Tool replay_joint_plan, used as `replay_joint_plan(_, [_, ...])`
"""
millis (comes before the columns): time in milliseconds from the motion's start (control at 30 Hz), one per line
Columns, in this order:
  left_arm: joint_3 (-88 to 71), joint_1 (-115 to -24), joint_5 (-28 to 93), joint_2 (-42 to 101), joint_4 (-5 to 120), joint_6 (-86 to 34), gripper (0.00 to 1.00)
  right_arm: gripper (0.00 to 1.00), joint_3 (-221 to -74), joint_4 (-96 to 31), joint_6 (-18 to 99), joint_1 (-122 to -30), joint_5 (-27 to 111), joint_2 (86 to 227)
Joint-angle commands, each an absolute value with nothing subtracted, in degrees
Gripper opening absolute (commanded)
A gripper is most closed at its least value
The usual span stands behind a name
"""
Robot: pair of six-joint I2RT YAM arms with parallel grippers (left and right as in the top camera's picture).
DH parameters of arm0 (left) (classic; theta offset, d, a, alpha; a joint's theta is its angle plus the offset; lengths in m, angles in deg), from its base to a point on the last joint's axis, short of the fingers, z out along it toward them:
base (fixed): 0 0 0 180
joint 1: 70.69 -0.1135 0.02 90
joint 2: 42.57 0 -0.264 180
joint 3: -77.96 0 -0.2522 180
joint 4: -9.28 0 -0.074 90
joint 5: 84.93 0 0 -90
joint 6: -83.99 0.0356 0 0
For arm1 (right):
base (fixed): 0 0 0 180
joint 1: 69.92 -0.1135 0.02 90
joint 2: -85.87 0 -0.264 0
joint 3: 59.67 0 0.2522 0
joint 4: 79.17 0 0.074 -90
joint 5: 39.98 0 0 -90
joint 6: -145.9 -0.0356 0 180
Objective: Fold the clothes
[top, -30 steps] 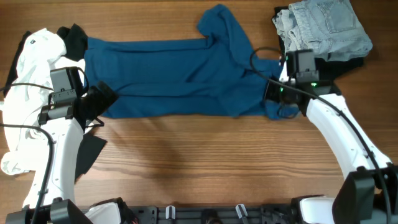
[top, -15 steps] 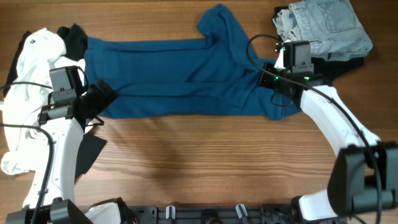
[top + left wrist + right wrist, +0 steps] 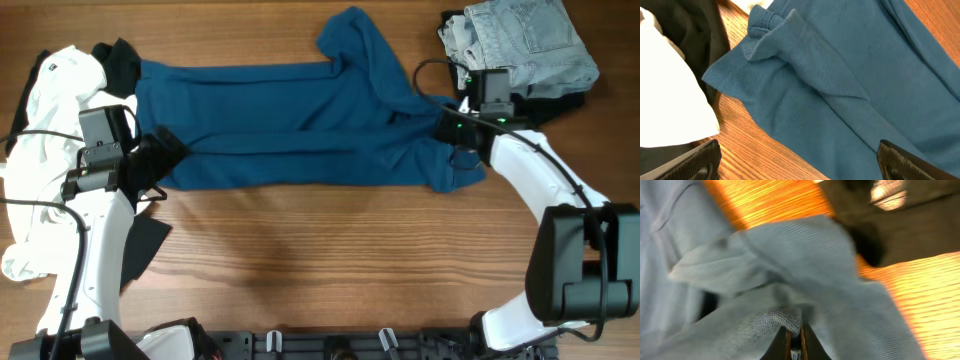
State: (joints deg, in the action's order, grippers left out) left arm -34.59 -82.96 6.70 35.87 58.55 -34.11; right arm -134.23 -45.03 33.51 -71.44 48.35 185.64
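The teal-blue shirt [image 3: 290,125] lies spread lengthwise across the far half of the table, one sleeve bunched up at the top middle. My left gripper [image 3: 160,160] is open just above the shirt's left end, its fingers either side of the lower corner [image 3: 790,120]. My right gripper [image 3: 450,130] is shut on a fold of the shirt's right end; in the right wrist view the cloth [image 3: 805,280] is pinched between the closed fingertips [image 3: 794,339] and looks washed-out grey.
Pale jeans [image 3: 525,40] lie on dark cloth at the far right corner. A white garment [image 3: 45,110] and black cloth [image 3: 120,60] are heaped at the left, beside my left arm. Bare wood [image 3: 330,260] fills the near half.
My right gripper has moved toward the far side and lower, while the shirt's right end lies about where it was. The left arm has not moved.
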Motion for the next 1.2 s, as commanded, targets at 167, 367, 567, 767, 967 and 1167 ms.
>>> replay_joint_plan(167, [-34.15,-82.79,6.61,36.19,58.17,-31.77,1.0,0.79,-135.54,-41.68,38.84,-70.63,45.64,184.57])
replay_joint_plan(367, [-31.37,-81.91,14.89,36.19,60.27,-21.83,0.98,0.93,-142.56,-34.32,44.5,-70.63,42.29,179.98])
replay_joint_plan(567, [-18.24,-78.55,12.03,37.72,70.61,-18.35,1.0,0.95,-154.97,-27.08,50.01,-70.76,34.36,179.06])
replay_joint_plan(767, [-0.03,-78.24,11.59,50.25,76.38,-16.78,1.0,0.94,-161.31,-23.93,52.87,-71.87,33.61,179.08])
replay_joint_plan(967, [17.26,-78.33,3.68,69.07,77.91,-16.71,1.0,0.94,-161.33,-23.78,52.96,-73.6,33.64,179.21])
replay_joint_plan(1167, [22.9,-78.88,-0.45,79.58,72.75,-20.93,1.0,0.93,-161.22,-24.04,52.96,-75.37,33.66,179.26])
